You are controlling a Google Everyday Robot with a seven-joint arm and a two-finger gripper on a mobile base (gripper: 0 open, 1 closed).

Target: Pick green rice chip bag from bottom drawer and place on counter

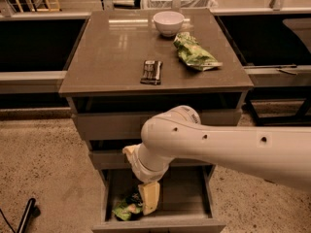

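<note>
The green rice chip bag point(126, 209) lies crumpled at the front left of the open bottom drawer point(187, 198). My gripper point(149, 199) hangs from the white arm down into the drawer, its cream tip right beside the bag's right edge and touching or nearly touching it. The arm hides the drawer's back left part. The counter point(112, 52) tops the cabinet above.
On the counter stand a white bowl point(168, 22) at the back, a paler green bag point(194, 53) at the right and a dark flat snack bar point(151, 72) near the front middle. Two shallower drawers sit above the open one. Dark shelving flanks the cabinet.
</note>
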